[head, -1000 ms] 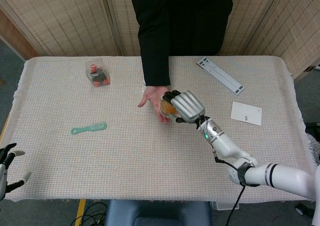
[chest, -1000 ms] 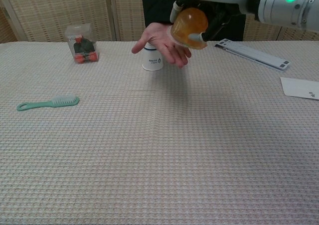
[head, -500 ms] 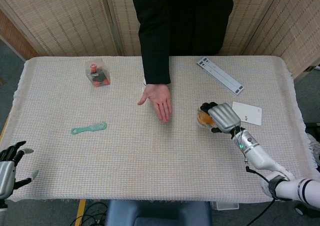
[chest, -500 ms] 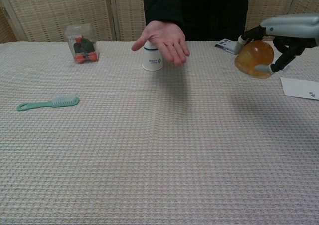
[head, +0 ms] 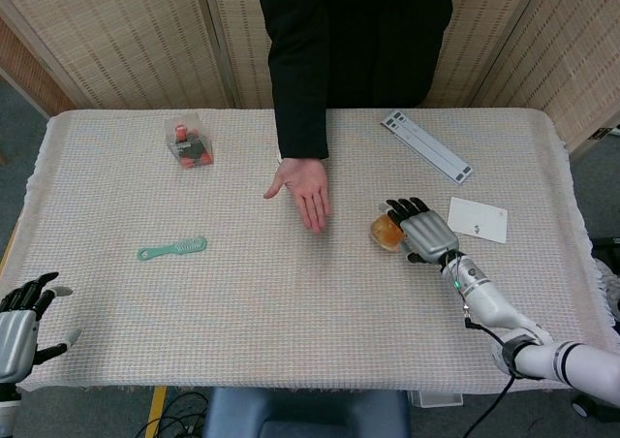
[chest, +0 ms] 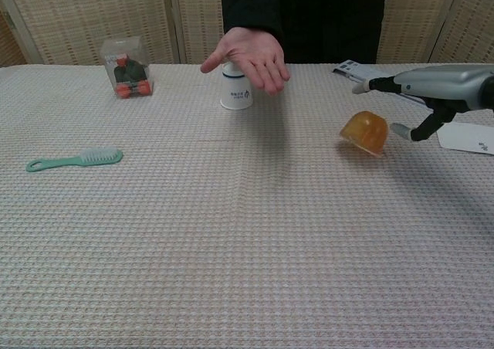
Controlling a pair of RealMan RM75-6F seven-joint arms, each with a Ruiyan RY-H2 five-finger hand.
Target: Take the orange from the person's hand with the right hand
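Since half a second ago the orange (head: pixel 386 233) has gone from the grip of the right hand (head: pixel 424 233) to the counter (head: pixel 291 312), where it now sits right of centre in the head view, tilted in the chest view (chest: pixel 365 130) with its flatter side towards the cloth. That hand has opened: its fingers (chest: pixel 369 86) are stretched out flat and spread above and just to the right of the orange, with the thumb hanging lower beside it; whether any fingertip touches the fruit cannot be told, but nothing is wrapped round it. The person's hand (head: pixel 305 190), which was held out palm up in the same middle part of the frame, has barely shifted and is bare; in the chest view it hovers (chest: pixel 251 54) in front of a small white cup (chest: pixel 235 91) near the top centre. At the lower left corner of the head view the left hand (head: pixel 24 320) has come a little further into sight, fingers apart and holding nothing. A green brush (head: pixel 172 250) lies at the left of the counter, a clear box with an orange and black toy (head: pixel 188 143) stands at the upper left, a long white strip (head: pixel 426 145) lies at the upper right, and a white card (head: pixel 478 219) lies just beyond the right hand.
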